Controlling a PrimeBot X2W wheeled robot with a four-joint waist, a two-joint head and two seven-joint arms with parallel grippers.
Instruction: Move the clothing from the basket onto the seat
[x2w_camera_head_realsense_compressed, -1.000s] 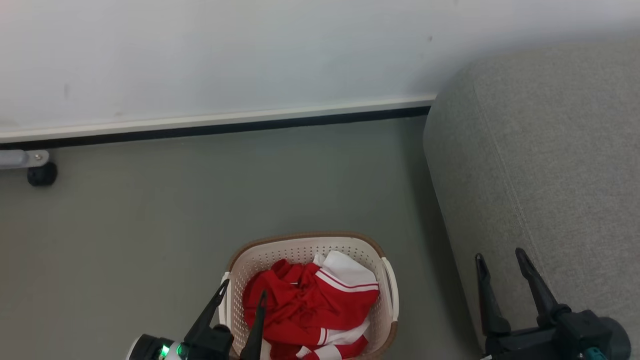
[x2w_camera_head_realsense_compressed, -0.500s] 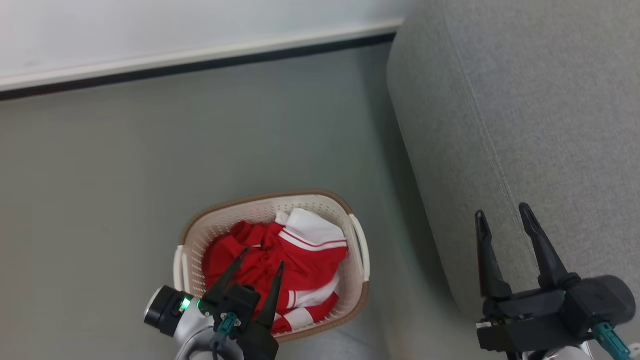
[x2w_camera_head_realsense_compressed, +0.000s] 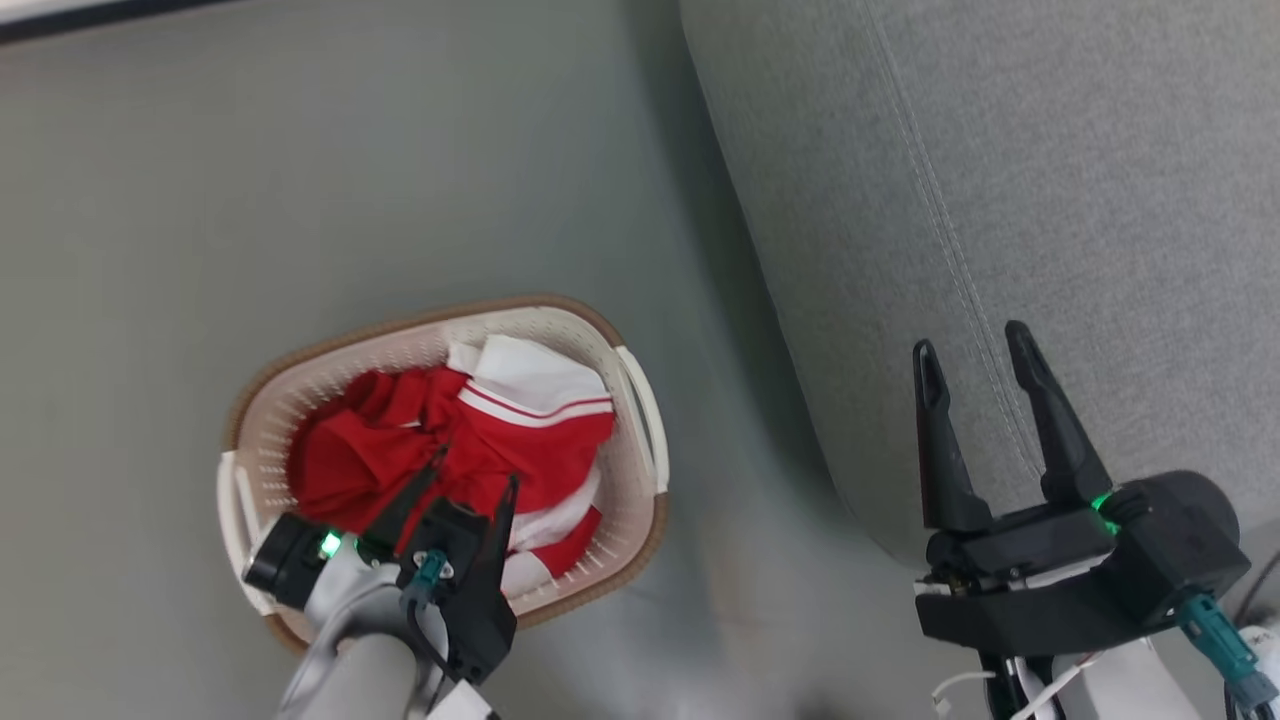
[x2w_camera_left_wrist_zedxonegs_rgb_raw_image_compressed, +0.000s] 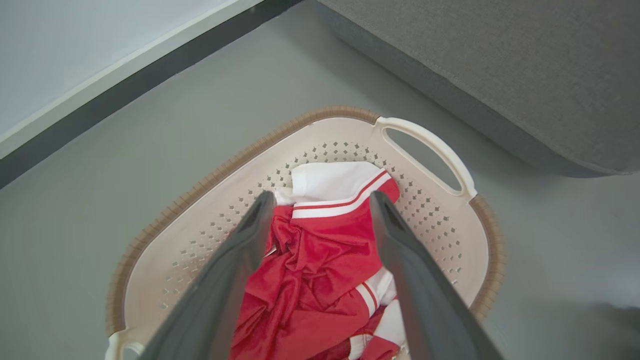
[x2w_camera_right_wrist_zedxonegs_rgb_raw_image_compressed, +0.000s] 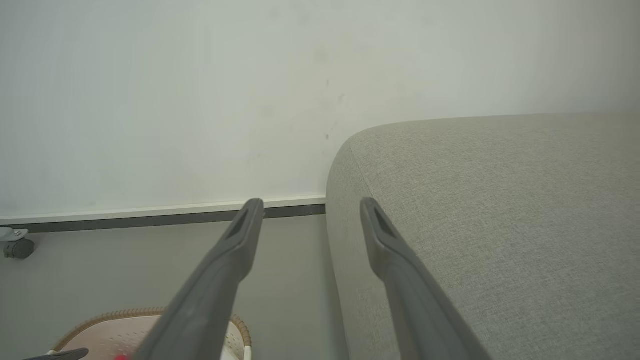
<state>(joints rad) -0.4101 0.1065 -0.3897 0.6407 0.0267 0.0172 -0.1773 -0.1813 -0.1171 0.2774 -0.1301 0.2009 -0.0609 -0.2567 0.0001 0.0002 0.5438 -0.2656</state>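
While left gripper (x2w_camera_head_realsense_compressed: 476, 470) hangs spread, clothing (x2w_camera_head_realsense_compressed: 365, 450) just beneath, inside basket (x2w_camera_head_realsense_compressed: 550, 325)

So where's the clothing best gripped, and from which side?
I'd grip the bunched red folds at the middle of the clothing, coming straight down with the left tool: the basket walls block the sides, and the crumpled ridges stand proud.

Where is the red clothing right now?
In the head view, the red clothing lies bunched inside the cream laundry basket at lower left, left of the grey sofa, with the left tool open over it.
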